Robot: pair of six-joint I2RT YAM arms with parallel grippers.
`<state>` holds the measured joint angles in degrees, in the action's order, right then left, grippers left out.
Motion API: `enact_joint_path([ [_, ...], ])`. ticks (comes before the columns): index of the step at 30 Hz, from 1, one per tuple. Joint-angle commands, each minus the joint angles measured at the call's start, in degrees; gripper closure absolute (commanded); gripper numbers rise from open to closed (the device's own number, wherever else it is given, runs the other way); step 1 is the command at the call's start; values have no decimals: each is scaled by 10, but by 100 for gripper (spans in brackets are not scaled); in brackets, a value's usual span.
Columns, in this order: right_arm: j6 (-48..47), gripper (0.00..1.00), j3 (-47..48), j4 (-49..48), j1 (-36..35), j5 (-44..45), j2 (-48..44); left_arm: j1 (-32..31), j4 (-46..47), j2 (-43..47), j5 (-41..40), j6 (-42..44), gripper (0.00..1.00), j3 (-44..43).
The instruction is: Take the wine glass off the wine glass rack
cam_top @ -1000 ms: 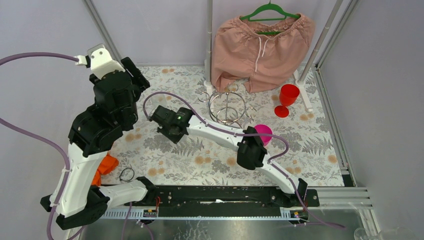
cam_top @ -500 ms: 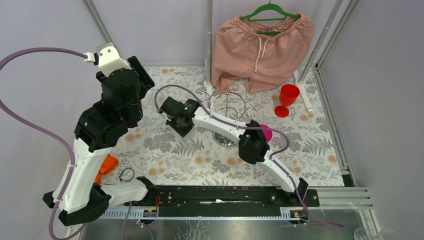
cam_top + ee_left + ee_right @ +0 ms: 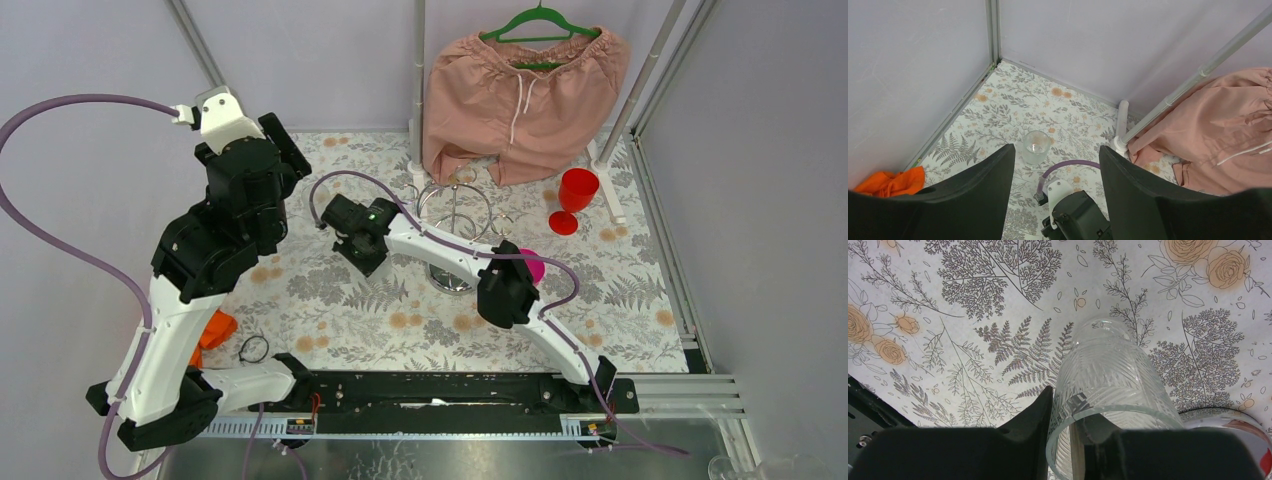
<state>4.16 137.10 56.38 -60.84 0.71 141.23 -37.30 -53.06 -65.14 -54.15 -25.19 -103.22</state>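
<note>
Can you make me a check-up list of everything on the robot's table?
Surface: flowery tablecloth, flat, no spills seen.
Job's things: wire rack upright near the back; clear glass pinched by its rim, no stem showing.
Clutter: red wine glass standing right of the rack; pink cup partly hidden by the right arm; second glass standing alone; orange cloth; black ring.
Grippers: left gripper open, empty, raised; right gripper shut on the clear glass.
Cables: purple cables looping off both arms.
Surroundings: pink shorts on a green hanger; plain walls.
</note>
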Motion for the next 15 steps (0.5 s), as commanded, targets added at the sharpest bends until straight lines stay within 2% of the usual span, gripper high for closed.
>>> enact_joint_path([
  [1, 2, 100, 10, 15, -2, -6, -29, -2, 26, -1, 0, -5, 30, 6],
  [5, 2, 99, 10, 19, -2, -6, -31, -2, 27, -1, -2, -4, 29, 6],
  [10, -1, 75, 13, 28, -2, -6, -33, -2, 32, 2, 8, -1, 28, 7],
  [15, 0, 65, 12, 27, -2, -5, -36, -2, 34, 0, 8, 2, 28, 6],
])
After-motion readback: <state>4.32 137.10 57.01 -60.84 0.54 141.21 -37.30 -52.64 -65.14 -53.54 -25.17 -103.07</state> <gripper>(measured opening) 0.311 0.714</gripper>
